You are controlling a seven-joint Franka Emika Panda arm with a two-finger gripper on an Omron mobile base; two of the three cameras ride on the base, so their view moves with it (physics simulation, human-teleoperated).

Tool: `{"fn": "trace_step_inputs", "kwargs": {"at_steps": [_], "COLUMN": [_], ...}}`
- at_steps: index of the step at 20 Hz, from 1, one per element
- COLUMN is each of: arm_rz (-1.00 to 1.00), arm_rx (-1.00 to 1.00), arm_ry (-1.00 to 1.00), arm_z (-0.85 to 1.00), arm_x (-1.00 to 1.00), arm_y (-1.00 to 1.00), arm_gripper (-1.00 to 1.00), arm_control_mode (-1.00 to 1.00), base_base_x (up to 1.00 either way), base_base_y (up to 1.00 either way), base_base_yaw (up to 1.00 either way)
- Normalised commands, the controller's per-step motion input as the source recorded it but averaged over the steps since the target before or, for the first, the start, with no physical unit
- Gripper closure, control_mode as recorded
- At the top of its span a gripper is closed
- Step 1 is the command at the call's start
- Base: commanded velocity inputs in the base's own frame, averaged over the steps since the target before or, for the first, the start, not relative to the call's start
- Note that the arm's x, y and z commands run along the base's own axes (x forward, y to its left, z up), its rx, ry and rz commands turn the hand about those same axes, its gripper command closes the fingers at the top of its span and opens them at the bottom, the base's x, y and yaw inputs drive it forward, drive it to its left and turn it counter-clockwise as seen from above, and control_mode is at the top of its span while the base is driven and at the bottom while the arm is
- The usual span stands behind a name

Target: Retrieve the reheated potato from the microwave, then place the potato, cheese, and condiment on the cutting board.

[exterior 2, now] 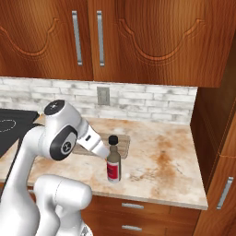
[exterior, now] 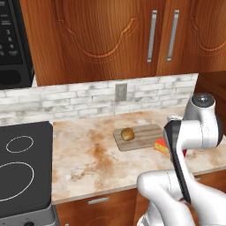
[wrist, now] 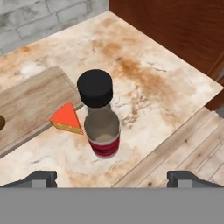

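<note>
In the left base view the potato (exterior: 127,134) sits on the cutting board (exterior: 143,137), toward the board's left end, near the middle of the frame on the marbled counter (exterior: 84,159). The cheese (exterior: 161,145) lies on the counter just off the board's lower right corner, partly hidden by the arm. The microwave (exterior: 13,39) hangs at the upper left of that frame, keypad facing out, and a dark stove top (exterior: 24,167) fills the lower left.

In the right base view the condiment (exterior 2: 113,160) stands upright on the counter (exterior 2: 161,161) just in front of the cutting board (exterior 2: 122,140), at the centre of the frame, with the arm's white wrist right beside its cap.

The hand view looks down on the condiment (wrist: 99,118) from above, at the centre of the frame, its dark cap nearest the camera. The cheese (wrist: 66,119) lies just left of the bottle, close to the edge of the cutting board (wrist: 30,103); whether it touches either one cannot be told. A sliver of the potato (wrist: 1,122) shows at the left edge. The pincer (wrist: 112,178) is spread wide, its two dark fingertips (wrist: 41,177) low at the far left and right of the frame, clear of the bottle and holding nothing.
</note>
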Motion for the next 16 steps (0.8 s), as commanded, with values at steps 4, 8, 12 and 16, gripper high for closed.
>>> {"fn": "trace_step_inputs", "kwargs": {"at_steps": [4,8,12,16], "arm_rz": [0.0,0.0,0.0,0.0], "arm_rx": [0.0,0.0,0.0,0.0], "arm_ry": [0.12,0.12,0.04,0.0], "arm_z": [-0.01,-0.03,-0.14,-0.22], "arm_x": [0.06,0.13,0.15,0.11], "arm_y": [-0.1,-0.08,-0.04,-0.01], "arm_gripper": [-1.0,-1.0,-1.0,-1.0], "arm_control_mode": [-1.0,-1.0,-1.0,-1.0], "base_base_x": [0.0,0.0,0.0,0.0], "base_base_y": [0.0,0.0,0.0,0.0], "base_base_yaw": [0.0,0.0,0.0,0.0]}}
